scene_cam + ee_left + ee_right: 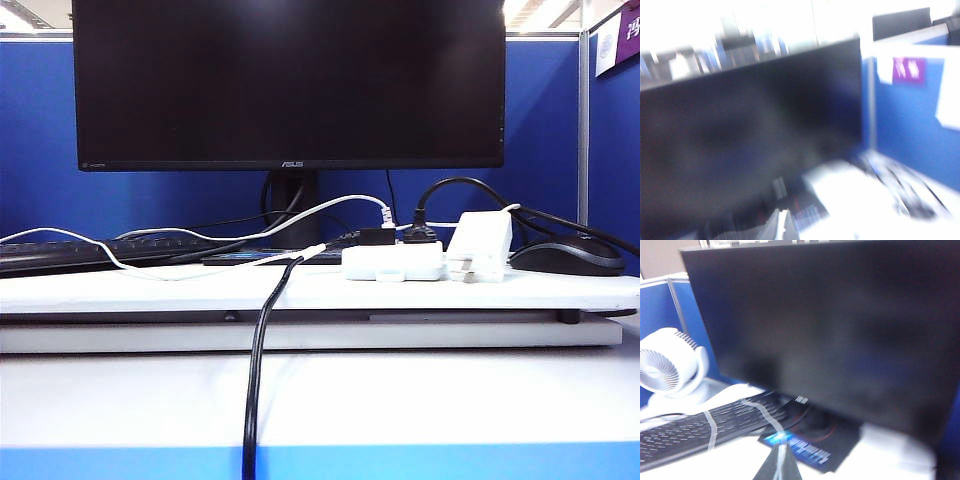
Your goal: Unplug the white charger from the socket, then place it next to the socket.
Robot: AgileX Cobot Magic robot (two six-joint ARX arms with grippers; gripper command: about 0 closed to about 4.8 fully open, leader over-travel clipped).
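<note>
The charger (480,245) lies unplugged on the white board (150,290), touching the socket (393,262) at its 3 o'clock side. A mouse (567,257) sits further toward 3 o'clock, the monitor (288,80) at 12. Neither gripper appears in the exterior view. The right gripper (777,467) is pressed together; the left gripper (775,227) is too blurred to tell.

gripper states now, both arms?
Left end effector: out of sight in every view, cannot be told.
Right end effector: closed, holding nothing visible.

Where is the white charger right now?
In the exterior view, the white charger sits on the desk immediately right of the socket, left of the black mouse; neither hand is near it.
</note>
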